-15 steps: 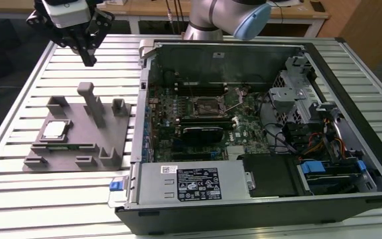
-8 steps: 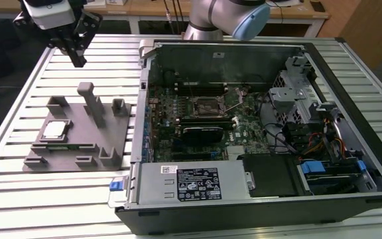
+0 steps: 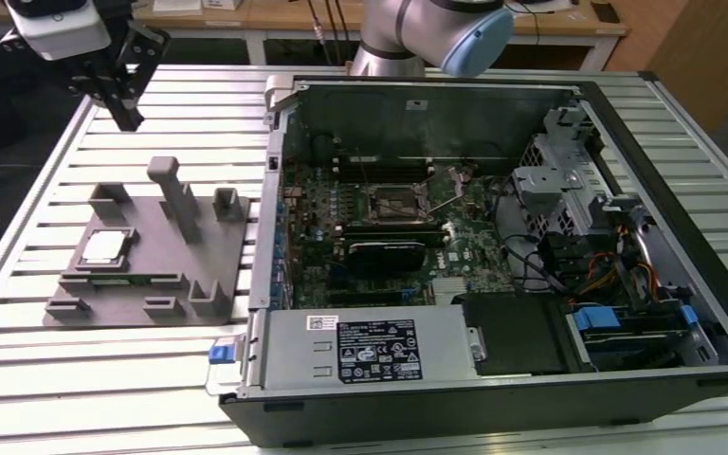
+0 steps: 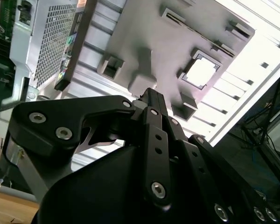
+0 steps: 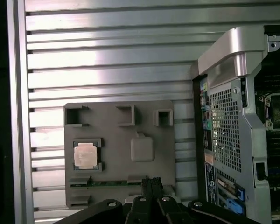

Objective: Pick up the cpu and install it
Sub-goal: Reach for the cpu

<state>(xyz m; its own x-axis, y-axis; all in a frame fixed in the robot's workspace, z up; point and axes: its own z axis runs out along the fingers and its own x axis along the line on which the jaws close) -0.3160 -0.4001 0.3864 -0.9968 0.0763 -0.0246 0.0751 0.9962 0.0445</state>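
The cpu (image 3: 105, 246) is a small silvery square lying in a recess of the grey fixture plate (image 3: 162, 284), at the exterior view's left. It also appears in both wrist views (image 5: 86, 155) (image 4: 200, 72). My gripper (image 3: 125, 118) hangs high above the table, beyond the plate's far edge and well apart from the cpu. Its black fingers (image 5: 152, 182) are pressed together with nothing between them, as the second wrist view (image 4: 148, 92) also shows. The open motherboard socket (image 3: 396, 201) sits inside the computer case (image 3: 643, 114).
The open computer case lies on the slatted metal table (image 3: 187, 114), with a grey power-supply box (image 3: 364, 349) at its near side. The fixture plate carries upright posts (image 3: 168, 190) and a green circuit strip (image 5: 107, 183). Bare table lies between the plate and the far edge.
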